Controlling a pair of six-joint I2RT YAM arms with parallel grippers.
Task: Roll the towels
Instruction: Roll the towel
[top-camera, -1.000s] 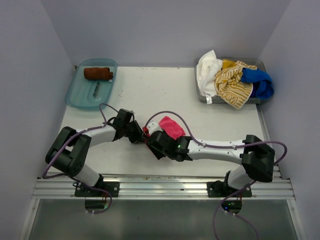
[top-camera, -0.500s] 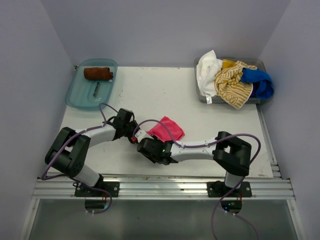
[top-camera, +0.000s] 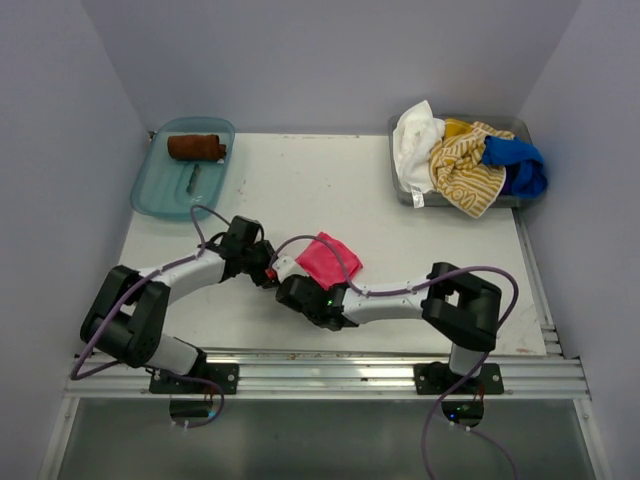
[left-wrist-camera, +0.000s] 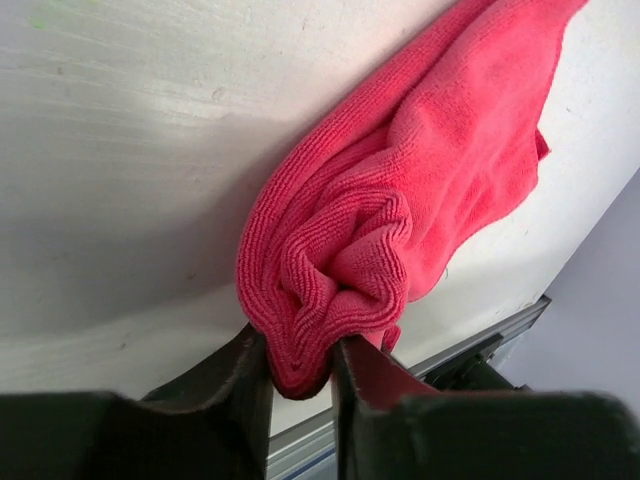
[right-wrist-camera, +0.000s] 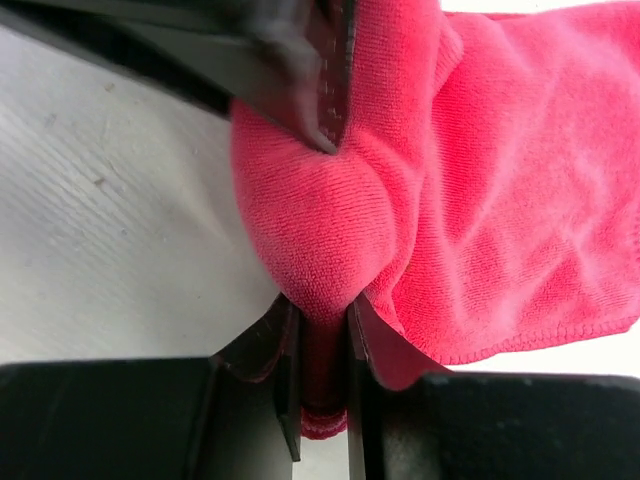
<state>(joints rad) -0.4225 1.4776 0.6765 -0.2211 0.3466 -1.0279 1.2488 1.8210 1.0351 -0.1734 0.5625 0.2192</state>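
Two grips on pink towel (top-camera: 322, 262): left hand (left-wrist-camera: 300, 375) clamped on bunched fold, right hand (right-wrist-camera: 322, 370) likewise.

Towel (top-camera: 325, 258) on table (top-camera: 300, 190), tray (top-camera: 160, 196) back-left, bin (top-camera: 512, 121) back-right.

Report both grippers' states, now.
Left gripper: closed, pinching a bunched fold of the pink towel.
Right gripper: closed, pinching another fold of the same towel.

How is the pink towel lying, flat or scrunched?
Scrunched: the pink towel bunches into folds where the left gripper and right gripper pinch it.
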